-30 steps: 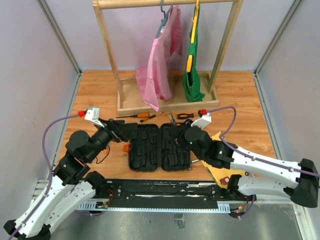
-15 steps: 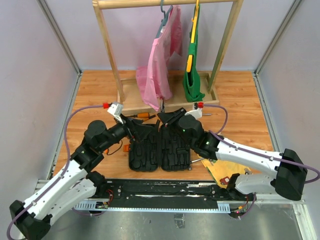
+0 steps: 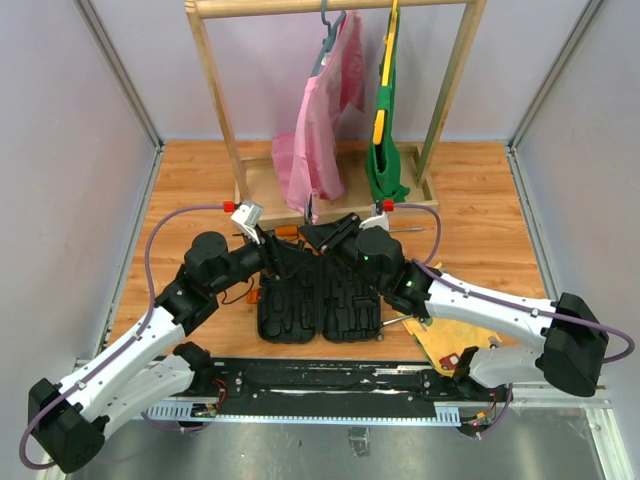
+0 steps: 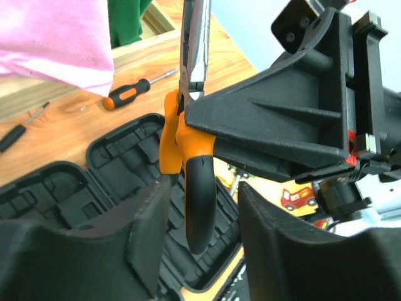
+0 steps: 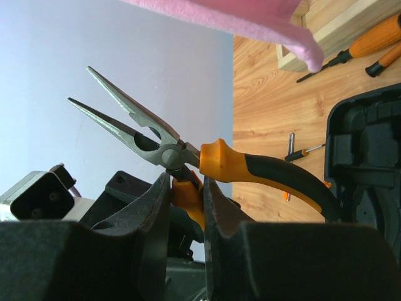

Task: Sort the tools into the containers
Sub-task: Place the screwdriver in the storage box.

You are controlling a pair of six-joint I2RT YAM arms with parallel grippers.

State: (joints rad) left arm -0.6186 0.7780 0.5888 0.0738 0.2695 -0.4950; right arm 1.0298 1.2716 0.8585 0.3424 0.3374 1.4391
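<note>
Orange-and-black needle-nose pliers [image 5: 263, 169] hang in the air above the back edge of the open black tool case [image 3: 320, 300]. My right gripper [image 5: 186, 188] is shut on one orange handle, with the metal jaws pointing up and left. The other handle [image 4: 197, 200] hangs between the fingers of my left gripper [image 4: 200, 194], which stands open with a gap on each side. From above, the left gripper [image 3: 283, 250] and right gripper [image 3: 325, 237] meet nose to nose. Orange-handled screwdrivers [image 4: 128, 94] [image 5: 376, 37] lie on the wood behind the case.
A wooden clothes rack [image 3: 330, 205] with a pink garment [image 3: 320, 140] and a green one [image 3: 385, 150] stands just behind the grippers. A yellow picture board [image 3: 445, 340] lies right of the case under the right arm. A small metal tool [image 3: 392, 322] lies at the case's right edge.
My left arm has swung right and forward to the pliers, its jaws narrowing around the free handle. My right gripper has lifted the pliers back and left toward it.
</note>
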